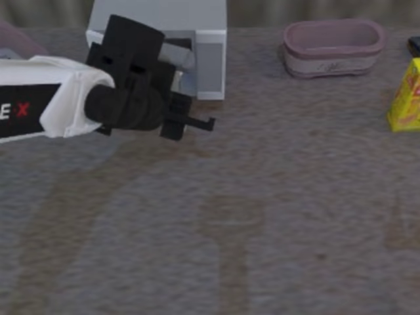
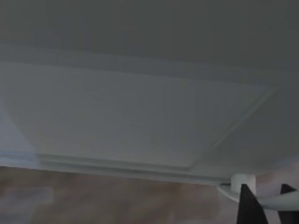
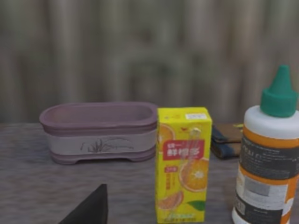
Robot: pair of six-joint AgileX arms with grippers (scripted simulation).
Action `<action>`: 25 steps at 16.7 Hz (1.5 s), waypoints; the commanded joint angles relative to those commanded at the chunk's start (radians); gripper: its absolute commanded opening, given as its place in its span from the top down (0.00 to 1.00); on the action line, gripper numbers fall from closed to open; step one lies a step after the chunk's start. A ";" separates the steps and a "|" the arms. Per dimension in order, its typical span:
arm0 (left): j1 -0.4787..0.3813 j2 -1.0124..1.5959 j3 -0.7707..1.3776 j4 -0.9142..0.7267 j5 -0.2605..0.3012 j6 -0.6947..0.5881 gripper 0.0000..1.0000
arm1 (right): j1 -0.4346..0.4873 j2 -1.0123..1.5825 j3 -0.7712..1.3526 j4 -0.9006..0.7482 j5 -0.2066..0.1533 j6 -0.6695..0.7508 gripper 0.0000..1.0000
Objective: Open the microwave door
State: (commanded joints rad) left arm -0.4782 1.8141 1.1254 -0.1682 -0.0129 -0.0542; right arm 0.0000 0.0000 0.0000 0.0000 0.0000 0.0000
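Observation:
The white-grey microwave [image 1: 197, 20] stands at the table's back left, its grey control strip [image 1: 211, 65] facing front. My left arm reaches across its front, and the left gripper [image 1: 190, 121] sits just ahead of the front face. In the left wrist view the microwave door [image 2: 131, 116] fills most of the picture as a flat pale panel. Its white handle bar [image 2: 243, 181] runs between the two dark fingertips, where the left gripper [image 2: 266, 198] is shut on it. How far the door stands from the body is hidden by the arm. Only a dark corner of my right gripper [image 3: 93, 210] shows, parked at the right.
A pink oval tub [image 1: 333, 46] stands at the back right, also the pink tub [image 3: 100, 130] in the right wrist view. A yellow juice carton [image 1: 405, 98] is at the right edge, the same carton [image 3: 183, 163] beside a green-capped bottle [image 3: 271, 163] and a dark flat object [image 3: 229, 140].

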 joint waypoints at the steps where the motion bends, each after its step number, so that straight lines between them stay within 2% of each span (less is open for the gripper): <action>1: 0.000 0.000 0.000 0.000 0.000 0.000 1.00 | 0.000 0.000 0.000 0.000 0.000 0.000 0.00; 5: 0.000 0.000 0.000 0.000 0.000 0.000 1.00 | 0.000 0.000 0.000 0.000 0.000 0.000 0.00; 13: 0.020 -0.024 -0.030 0.006 0.044 0.051 1.00 | 0.000 0.000 0.000 0.000 0.000 0.000 0.00; 25: 0.020 -0.024 -0.030 0.006 0.044 0.051 1.00 | 0.000 0.000 0.000 0.000 0.000 0.000 0.00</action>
State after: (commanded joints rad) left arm -0.4585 1.7899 1.0949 -0.1626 0.0313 -0.0030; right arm 0.0000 0.0000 0.0000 0.0000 0.0000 0.0000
